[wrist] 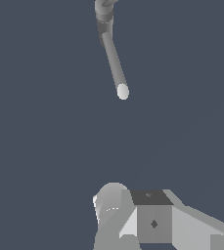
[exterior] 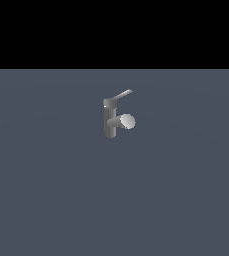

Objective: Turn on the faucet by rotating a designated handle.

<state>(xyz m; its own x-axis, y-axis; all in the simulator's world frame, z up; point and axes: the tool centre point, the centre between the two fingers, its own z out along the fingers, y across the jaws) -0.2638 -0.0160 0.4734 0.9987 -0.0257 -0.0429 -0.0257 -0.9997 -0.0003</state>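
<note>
On the grey floor (exterior: 51, 200) you see the faucet (exterior: 110, 120) upright, its handle (exterior: 121, 94) slanting toward the exterior view's right. Your gripper (wrist: 133, 219) sits well apart from it; you cannot tell its opening.

All I see beyond the job is a plain slate-blue surface (exterior: 46, 200), with a black band (exterior: 114, 32) above it.

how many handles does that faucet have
1. The handle is a thin blade slanting up from the top of the faucet post, toward the exterior view's right, above the spout. The post's far side is hidden.
</note>
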